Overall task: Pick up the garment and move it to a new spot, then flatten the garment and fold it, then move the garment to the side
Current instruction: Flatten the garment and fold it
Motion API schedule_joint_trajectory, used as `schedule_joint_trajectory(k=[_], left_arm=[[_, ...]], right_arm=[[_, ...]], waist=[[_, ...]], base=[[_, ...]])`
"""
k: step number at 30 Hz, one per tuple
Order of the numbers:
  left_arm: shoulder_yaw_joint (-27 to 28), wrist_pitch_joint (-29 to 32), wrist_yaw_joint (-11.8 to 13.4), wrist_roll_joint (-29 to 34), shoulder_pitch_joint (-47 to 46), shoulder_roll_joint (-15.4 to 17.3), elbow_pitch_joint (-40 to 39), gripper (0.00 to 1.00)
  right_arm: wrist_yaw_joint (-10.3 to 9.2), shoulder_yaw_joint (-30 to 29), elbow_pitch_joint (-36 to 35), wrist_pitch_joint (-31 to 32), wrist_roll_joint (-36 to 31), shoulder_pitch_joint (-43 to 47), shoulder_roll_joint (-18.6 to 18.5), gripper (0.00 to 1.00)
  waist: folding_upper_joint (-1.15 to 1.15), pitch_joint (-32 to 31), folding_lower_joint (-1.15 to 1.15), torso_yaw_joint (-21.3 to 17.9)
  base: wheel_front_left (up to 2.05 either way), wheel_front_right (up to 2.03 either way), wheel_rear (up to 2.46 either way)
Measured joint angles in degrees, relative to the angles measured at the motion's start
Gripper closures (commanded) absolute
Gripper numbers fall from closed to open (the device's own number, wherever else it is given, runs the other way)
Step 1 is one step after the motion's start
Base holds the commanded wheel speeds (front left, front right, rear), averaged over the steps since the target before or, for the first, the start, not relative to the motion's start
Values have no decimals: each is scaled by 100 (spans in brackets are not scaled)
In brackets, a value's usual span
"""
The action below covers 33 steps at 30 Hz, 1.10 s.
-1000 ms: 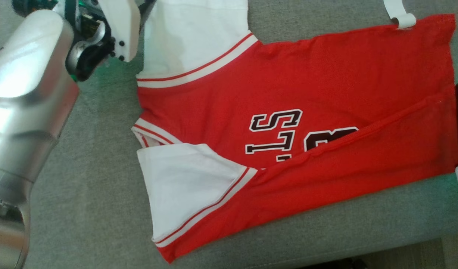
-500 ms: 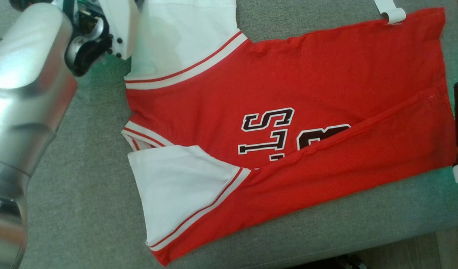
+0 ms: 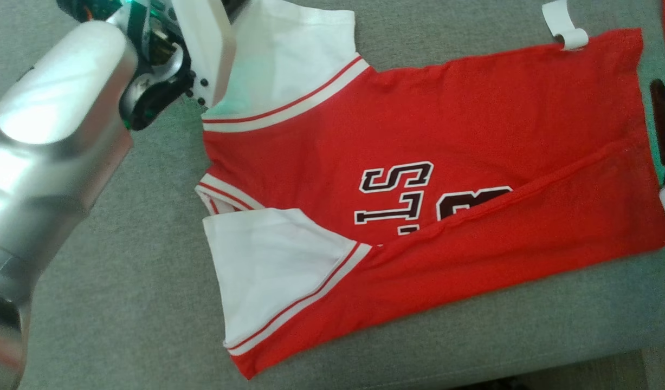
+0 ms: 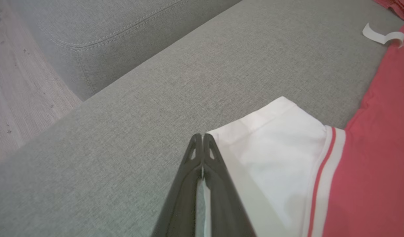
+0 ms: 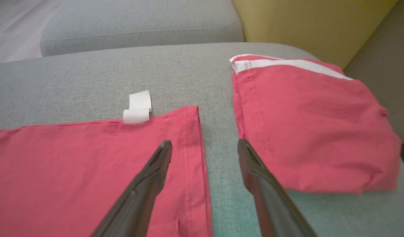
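Surface: grey woven sofa seat [image 3: 121, 281], with wood floor [image 4: 14, 85] past its edge at the left of the left wrist view. The garment [image 3: 473, 124] is a red jersey with white sleeves. It lies flat across the centre and right of the head view, neck opening toward frame left and hem toward frame right. Nearest the camera, the lower side of the body is folded up over the front, and its edge runs diagonally across the black lettering [image 3: 397, 192], hiding part of it. The near sleeve [image 3: 267, 265] lies flat at lower centre. The silver left arm [image 3: 56, 135] fills the left of the head view and reaches to the far sleeve [image 3: 294, 54] at top centre. In the left wrist view the left pincer [image 4: 201, 136] is closed tip to tip at the corner of that sleeve, with a sliver of white cloth caught between the fingers. The right pincer [image 5: 204, 144] stands wide at the hem end. One finger is over the red cloth and the other over the grey gap beside it, but I cannot tell whether either touches. A curled white tag [image 5: 137, 107] sits at the far hem corner. Beyond the gap, at the right of the right wrist view, lies a separate folded red garment [image 5: 313, 131] with a white stripe. A yellow cushion [image 5: 304, 23] stands behind it.
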Motion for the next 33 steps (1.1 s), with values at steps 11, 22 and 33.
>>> schedule_joint_trajectory(k=[11, 22, 33], left_arm=[[-494, -98, 0, -199, -174, 74, -271, 100], [-768, -301, 0, -449, -265, 116, -302, 100], [-1029, -400, 0, -614, -416, 154, -164, 100]], right_arm=[[0, 565, 1270, 846, 180, -1347, -156, 0], [0, 831, 1807, 783, 240, -1678, -261, 0], [0, 1045, 2000, 778, 354, -1839, -364, 51]], waist=[[0, -38, 0, 233], [0, 6, 0, 286], [0, 37, 1, 332]], base=[[0, 0, 0], [0, 0, 0], [0, 0, 0]])
